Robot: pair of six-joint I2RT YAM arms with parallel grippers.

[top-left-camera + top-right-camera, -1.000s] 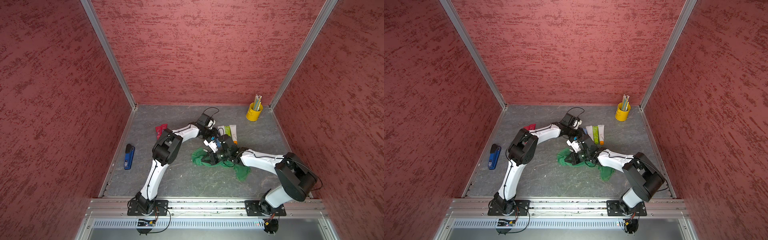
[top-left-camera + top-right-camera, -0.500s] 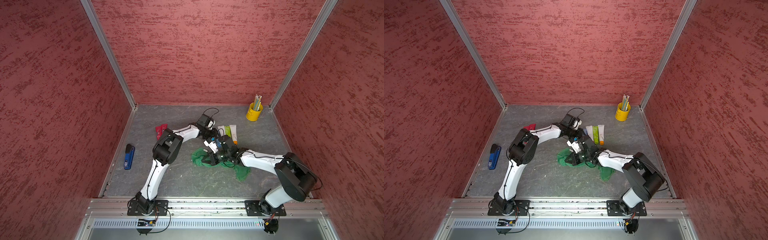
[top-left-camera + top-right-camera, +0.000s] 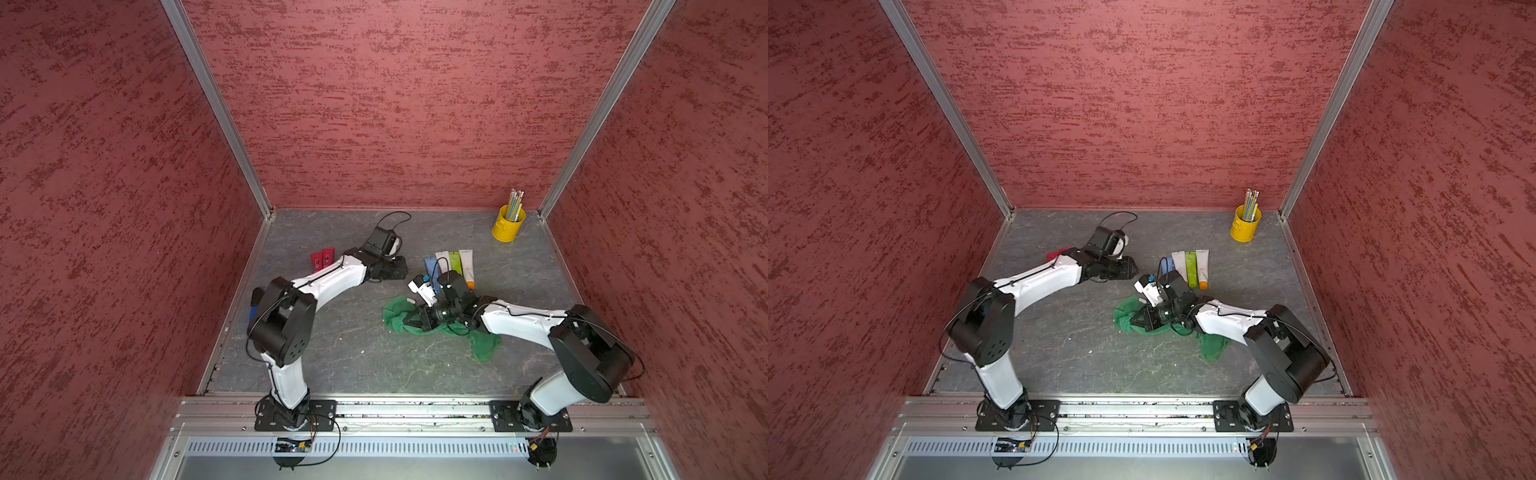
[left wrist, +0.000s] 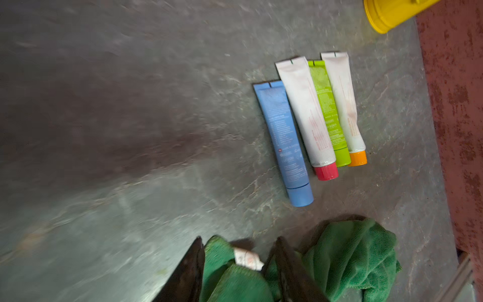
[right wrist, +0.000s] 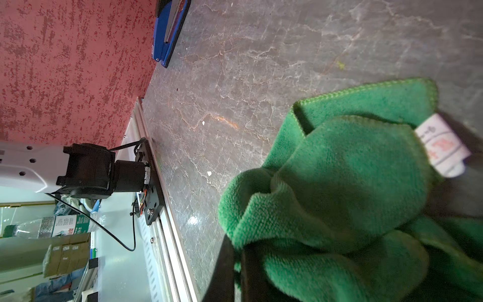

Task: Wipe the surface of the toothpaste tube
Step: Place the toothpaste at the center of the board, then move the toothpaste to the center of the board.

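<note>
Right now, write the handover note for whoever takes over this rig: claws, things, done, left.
Right claw: shut on a fold of the green cloth, which lies bunched on the table.
Left claw: open, holding nothing, near the cloth but not gripping it.
Blue tube, red-capped white tube, green tube and orange-capped white tube lie side by side beyond the cloth; neither claw touches them. Two red tubes lie apart, by the left arm.
Done: cloth gripped.
Left: bring cloth and a tube together and wipe it; no wiping shows yet.
</note>
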